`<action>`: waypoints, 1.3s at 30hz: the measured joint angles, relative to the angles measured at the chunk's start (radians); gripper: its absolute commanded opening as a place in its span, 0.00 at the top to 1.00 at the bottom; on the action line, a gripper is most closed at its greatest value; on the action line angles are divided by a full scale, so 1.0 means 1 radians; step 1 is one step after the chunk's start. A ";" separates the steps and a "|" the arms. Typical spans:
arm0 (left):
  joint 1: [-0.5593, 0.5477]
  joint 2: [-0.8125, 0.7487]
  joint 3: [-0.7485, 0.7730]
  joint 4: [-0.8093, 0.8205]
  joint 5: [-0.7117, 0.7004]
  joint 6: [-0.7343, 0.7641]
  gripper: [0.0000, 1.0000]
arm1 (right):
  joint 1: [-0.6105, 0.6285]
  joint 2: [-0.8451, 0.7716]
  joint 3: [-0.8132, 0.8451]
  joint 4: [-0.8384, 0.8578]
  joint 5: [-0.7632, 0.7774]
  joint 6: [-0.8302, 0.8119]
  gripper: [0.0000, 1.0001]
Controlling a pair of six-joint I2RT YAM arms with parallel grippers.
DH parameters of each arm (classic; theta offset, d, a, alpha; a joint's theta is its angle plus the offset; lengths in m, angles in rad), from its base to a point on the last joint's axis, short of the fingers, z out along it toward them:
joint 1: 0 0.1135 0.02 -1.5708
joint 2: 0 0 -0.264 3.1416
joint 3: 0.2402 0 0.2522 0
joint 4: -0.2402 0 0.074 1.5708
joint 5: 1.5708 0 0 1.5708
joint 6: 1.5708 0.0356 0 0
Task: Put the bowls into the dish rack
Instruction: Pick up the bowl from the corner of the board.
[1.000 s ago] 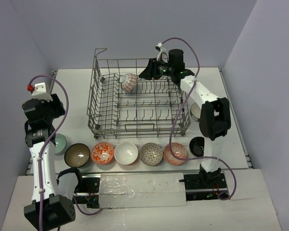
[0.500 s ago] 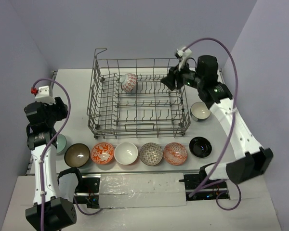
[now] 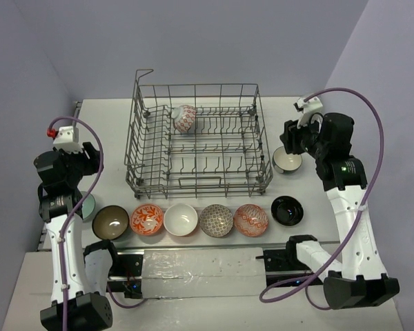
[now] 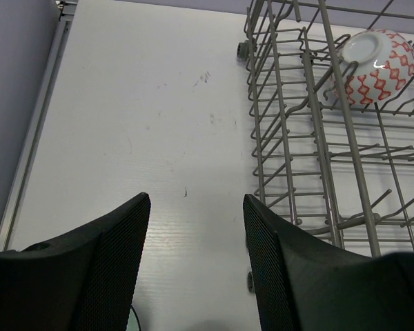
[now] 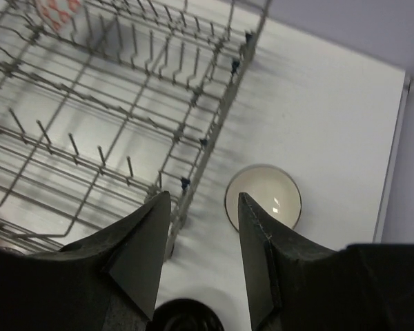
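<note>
Right claw [image 5: 203, 198], apart and empty, hovers high above the cream bowl [image 5: 263, 196] by the table [image 5: 331, 117]'s right edge. Left claw [image 4: 196, 207], also apart, is well away.

no legible text anywhere

The dish rack [image 3: 193, 181] stands on the surface [image 3: 103, 131], toward its far centre. The tilted bowl [image 3: 185, 118] lies on its side inside the rack, among the tines at the far left. A row of six bowls [image 3: 181, 219] runs left to right just in front of the rack. The rightmost bowl [image 3: 288, 210] sits slightly farther back. The end bowl [image 3: 88, 205] lies left of the row, partly hidden by the left arm [image 3: 62, 227]. The side bowl [image 3: 287, 160] rests just beside the rack's right wall.
</note>
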 measured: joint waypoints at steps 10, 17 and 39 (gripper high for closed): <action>0.000 -0.015 0.000 -0.021 0.056 0.000 0.36 | -0.204 0.124 -0.087 -0.100 0.002 -0.002 0.49; 0.000 -0.014 0.000 -0.030 0.077 0.000 0.36 | -0.240 0.266 -0.090 -0.103 -0.028 -0.024 0.49; 0.000 -0.012 -0.001 -0.037 0.097 0.004 0.36 | -0.240 0.415 -0.200 -0.051 -0.081 -0.076 0.48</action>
